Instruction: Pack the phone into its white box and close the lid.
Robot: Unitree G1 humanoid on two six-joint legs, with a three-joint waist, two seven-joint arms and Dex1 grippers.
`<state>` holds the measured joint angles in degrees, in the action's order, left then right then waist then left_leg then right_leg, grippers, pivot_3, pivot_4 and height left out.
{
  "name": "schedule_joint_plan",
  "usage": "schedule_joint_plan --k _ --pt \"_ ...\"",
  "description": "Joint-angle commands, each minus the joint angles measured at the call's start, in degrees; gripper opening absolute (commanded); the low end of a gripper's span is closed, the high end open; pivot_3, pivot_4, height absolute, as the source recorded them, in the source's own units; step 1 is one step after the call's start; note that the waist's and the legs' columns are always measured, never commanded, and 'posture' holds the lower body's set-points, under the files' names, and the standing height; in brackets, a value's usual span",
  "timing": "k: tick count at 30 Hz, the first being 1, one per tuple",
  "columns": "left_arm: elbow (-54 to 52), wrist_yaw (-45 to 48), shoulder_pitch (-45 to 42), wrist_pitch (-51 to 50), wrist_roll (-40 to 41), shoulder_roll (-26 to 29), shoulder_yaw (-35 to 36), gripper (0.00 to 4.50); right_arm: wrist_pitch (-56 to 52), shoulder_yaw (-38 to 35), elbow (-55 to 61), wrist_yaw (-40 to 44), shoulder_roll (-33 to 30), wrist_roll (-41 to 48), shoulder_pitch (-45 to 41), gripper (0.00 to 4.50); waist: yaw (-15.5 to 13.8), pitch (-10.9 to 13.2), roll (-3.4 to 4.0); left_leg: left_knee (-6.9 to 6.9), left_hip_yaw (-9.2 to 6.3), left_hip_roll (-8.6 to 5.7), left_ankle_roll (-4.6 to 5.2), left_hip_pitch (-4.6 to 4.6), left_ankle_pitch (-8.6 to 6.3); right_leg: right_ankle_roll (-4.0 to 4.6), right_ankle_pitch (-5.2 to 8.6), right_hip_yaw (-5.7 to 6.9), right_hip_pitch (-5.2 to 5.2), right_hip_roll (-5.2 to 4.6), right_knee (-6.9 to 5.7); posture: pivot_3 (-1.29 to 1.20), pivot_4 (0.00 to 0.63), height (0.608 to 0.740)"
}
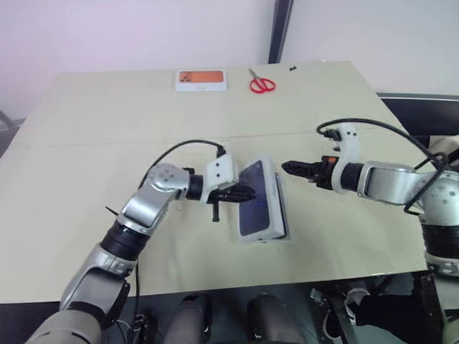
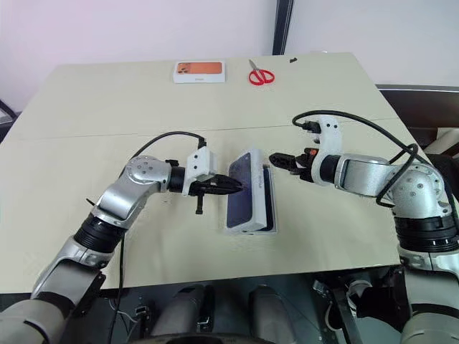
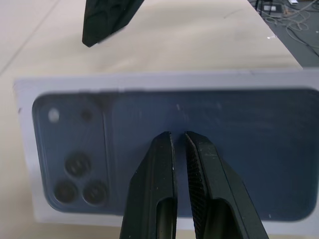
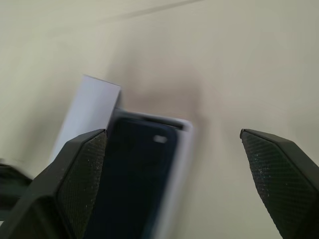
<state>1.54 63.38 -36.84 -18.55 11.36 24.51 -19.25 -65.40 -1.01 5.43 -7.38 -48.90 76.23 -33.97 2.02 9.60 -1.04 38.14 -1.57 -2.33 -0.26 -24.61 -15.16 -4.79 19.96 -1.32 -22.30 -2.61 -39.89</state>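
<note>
Your left end effector (image 2: 233, 186), fingers together, rests against the phone picture on the tilted lid; the phone (image 2: 244, 201) lies in the white box (image 2: 250, 228) mid-desk (image 2: 107, 107), long axis running away from you. Your right end effector (image 2: 276, 160) hovers spread just beside its far right corner.

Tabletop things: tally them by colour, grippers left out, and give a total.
White: 2, the white box and the lid
Navy: 1, the phone
Orange-topped: 1, the flat box
Red: 1, the scissors
Black: 1, the small thing at the far edge
Total: 6
</note>
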Motion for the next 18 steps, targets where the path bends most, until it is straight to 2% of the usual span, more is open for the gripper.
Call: schedule_joint_plan --k 1,2,5,6,7,9,11,18 --pt "-2.06 -0.90 -0.99 -0.94 1.79 0.80 3.72 0.43 3.37 3.35 4.24 9.94 -4.32 -12.55 -1.44 2.40 -0.06 0.00 0.00 0.01 -0.01 0.00 0.00 -0.01 0.00 0.00 0.00 0.01 0.00 0.00 0.00 0.00 0.150 0.740" --pt "-2.34 -1.13 -0.82 -1.38 2.10 1.12 4.31 0.43 4.12 4.59 5.00 12.40 -5.35 -15.57 -1.43 2.07 -0.13 0.00 0.00 0.01 -0.01 0.00 0.00 0.00 0.00 0.00 0.00 0.01 0.00 0.00 0.00 0.00 0.150 0.740" --pt "-2.93 -1.43 -0.03 -1.54 1.77 2.76 5.53 0.43 7.61 8.82 8.30 20.61 -8.98 -24.54 -1.49 0.59 -0.23 0.00 0.01 0.03 -0.02 0.00 0.00 -0.01 0.00 0.00 0.00 0.00 -0.01 0.00 0.01 0.00 0.150 0.740" --pt "-3.38 -1.26 0.66 -1.67 1.59 4.12 6.00 0.43 10.71 11.83 10.71 24.66 -11.81 -29.88 -1.60 0.20 -0.32 0.01 0.02 0.03 -0.02 0.00 0.00 -0.01 0.00 0.00 0.00 0.00 -0.01 0.00 0.01 0.00 0.150 0.740" --pt "-3.71 -1.15 1.13 -1.80 1.51 5.06 6.29 0.43 13.00 13.79 12.25 27.72 -13.64 -33.93 -1.60 0.04 -0.39 0.03 0.05 0.03 -0.01 0.00 0.00 -0.01 0.00 0.00 0.00 -0.01 -0.03 0.00 0.01 0.00 0.150 0.740" --pt "-4.52 -0.47 1.91 -2.19 1.59 6.60 6.16 0.43 18.31 17.31 15.28 33.86 -17.23 -41.48 -0.78 0.04 -0.69 0.04 0.08 0.02 -0.02 0.00 0.00 0.00 -0.01 0.00 0.00 -0.01 -0.04 0.00 0.01 0.00 0.150 0.740" --pt "-5.25 0.48 2.39 -2.37 1.35 7.69 4.97 0.43 20.81 18.71 16.65 38.16 -18.29 -45.45 0.02 0.04 -1.01 0.04 0.07 0.04 -0.02 0.00 0.00 0.00 0.00 0.00 0.00 -0.01 -0.04 0.00 0.02 0.00 0.150 0.740" --pt "-4.09 2.71 1.91 -1.47 -4.16 8.28 -2.62 0.43 25.50 22.28 21.38 48.13 -18.16 -56.02 2.95 0.04 -1.66 0.04 0.07 0.13 -0.03 -0.02 0.01 -0.01 -0.01 0.00 0.00 -0.01 0.06 -0.04 0.10 0.00 0.150 0.740"
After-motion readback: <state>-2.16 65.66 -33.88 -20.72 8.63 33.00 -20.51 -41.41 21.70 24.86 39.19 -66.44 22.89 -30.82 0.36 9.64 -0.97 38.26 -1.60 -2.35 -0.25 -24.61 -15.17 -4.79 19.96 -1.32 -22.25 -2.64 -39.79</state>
